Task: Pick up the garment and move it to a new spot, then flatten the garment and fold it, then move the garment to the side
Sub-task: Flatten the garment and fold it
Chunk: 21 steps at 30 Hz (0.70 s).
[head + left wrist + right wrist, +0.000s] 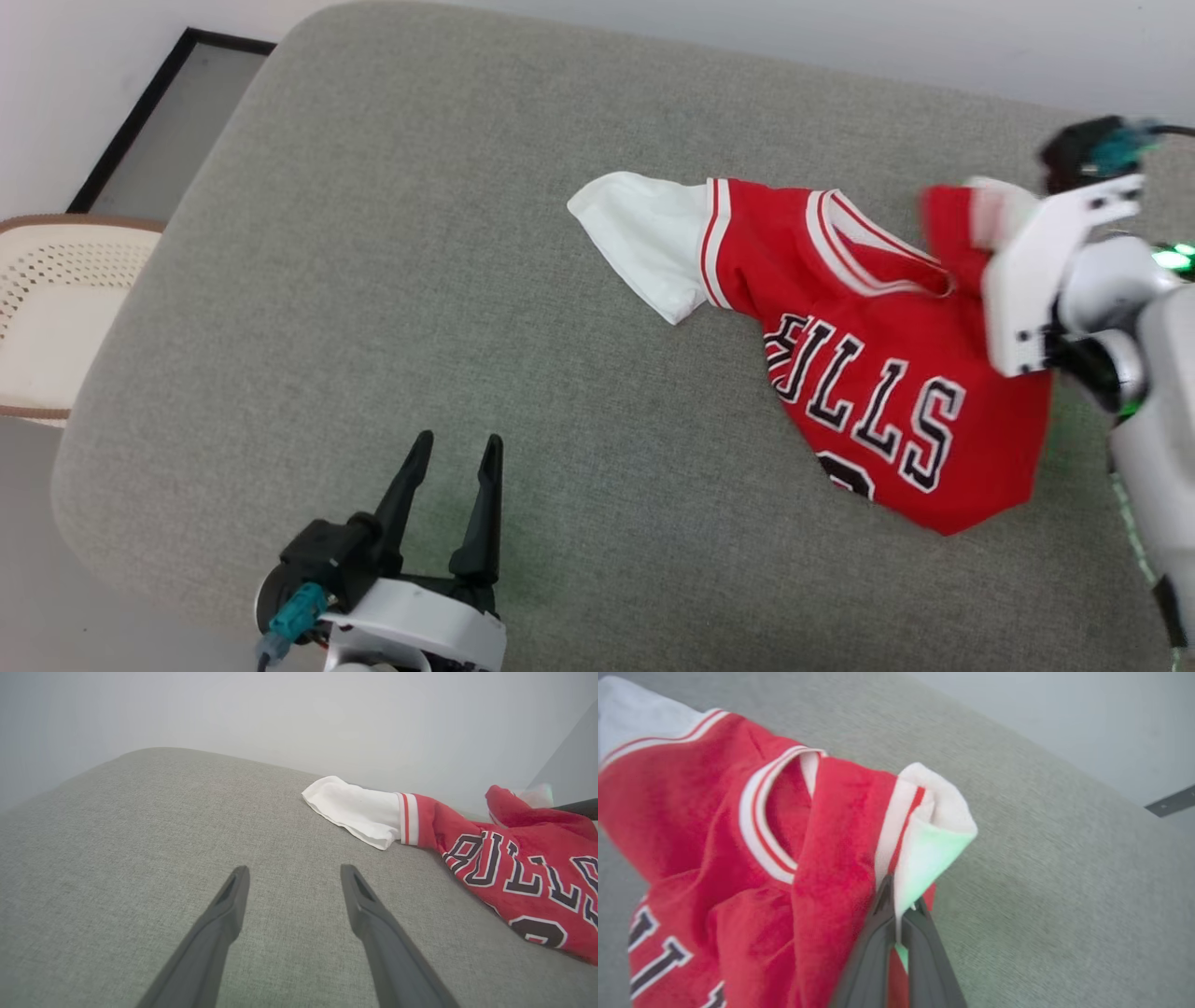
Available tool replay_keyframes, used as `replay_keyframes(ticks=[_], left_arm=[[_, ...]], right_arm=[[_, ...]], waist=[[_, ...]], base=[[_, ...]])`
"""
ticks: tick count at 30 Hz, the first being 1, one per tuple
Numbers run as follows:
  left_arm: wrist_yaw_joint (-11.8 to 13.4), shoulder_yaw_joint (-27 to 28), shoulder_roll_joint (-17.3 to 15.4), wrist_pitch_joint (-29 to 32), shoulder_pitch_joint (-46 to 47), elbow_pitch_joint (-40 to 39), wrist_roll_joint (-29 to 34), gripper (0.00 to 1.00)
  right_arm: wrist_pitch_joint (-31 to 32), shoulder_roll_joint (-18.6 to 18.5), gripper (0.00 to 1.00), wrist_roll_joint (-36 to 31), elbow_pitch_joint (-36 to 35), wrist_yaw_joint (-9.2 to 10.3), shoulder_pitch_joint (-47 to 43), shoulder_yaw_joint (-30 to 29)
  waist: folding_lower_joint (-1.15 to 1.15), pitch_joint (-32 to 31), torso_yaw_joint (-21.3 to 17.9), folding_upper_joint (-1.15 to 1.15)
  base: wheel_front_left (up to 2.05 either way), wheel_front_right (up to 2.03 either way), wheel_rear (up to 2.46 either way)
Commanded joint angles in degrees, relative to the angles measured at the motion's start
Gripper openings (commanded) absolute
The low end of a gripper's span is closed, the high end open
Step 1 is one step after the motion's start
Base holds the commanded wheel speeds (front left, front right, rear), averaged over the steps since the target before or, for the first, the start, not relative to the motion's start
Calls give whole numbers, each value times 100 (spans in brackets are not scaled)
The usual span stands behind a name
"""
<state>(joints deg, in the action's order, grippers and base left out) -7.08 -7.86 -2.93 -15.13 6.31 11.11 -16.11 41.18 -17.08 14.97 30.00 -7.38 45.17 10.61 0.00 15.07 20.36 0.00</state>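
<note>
The garment (868, 373) is a red jersey with black "BULLS" lettering, lying bunched on the right half of the grey cushion (420, 280). One white sleeve (644, 238) stretches out to the left. The other sleeve end is lifted off the cushion, pinched in my right gripper (896, 900), which is shut on the white cuff (934, 826) by the armhole trim. The collar (761, 826) gapes open just left of that grip. My left gripper (457, 448) hovers open over bare cushion near the front edge, well left of the garment (514, 868), with nothing between its fingers (233, 896).
A cream perforated chair seat (56, 308) stands off the cushion's left side. A dark-framed panel (159, 112) leans at the back left. The white wall runs behind the cushion's far edge. My right forearm (1102, 299) reaches in from the right edge.
</note>
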Motion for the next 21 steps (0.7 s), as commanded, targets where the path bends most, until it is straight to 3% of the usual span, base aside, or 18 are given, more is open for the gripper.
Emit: replay_keyframes(ticks=[1,8,14,16,17,21], left_arm=[[-19,-8,5,-1,-33,-8,-46,100],[29,-89,4,-1,33,1,-150,100],[36,-115,3,-1,52,27,-216,100],[48,-102,5,-1,26,19,-241,100],[48,-89,4,-1,2,16,-245,100],[52,-55,4,-1,-74,15,-240,100]], right_arm=[[42,-22,0,70,-313,-22,-99,390],[582,-144,0,613,-1335,-22,-525,1707],[641,-349,0,772,-1652,-22,-720,1996],[487,-380,84,752,-1799,-22,-692,1982],[424,-348,100,825,-1862,-22,-698,1925],[401,-363,100,1040,-2243,-22,-684,1735]], waist=[[0,19,-2,0],[0,71,68,0],[0,56,95,0],[0,39,69,0],[0,24,43,0],[0,-45,-81,0]], base=[[0,0,0],[0,0,0],[0,0,0],[0,0,0],[0,0,0],[0,0,0]])
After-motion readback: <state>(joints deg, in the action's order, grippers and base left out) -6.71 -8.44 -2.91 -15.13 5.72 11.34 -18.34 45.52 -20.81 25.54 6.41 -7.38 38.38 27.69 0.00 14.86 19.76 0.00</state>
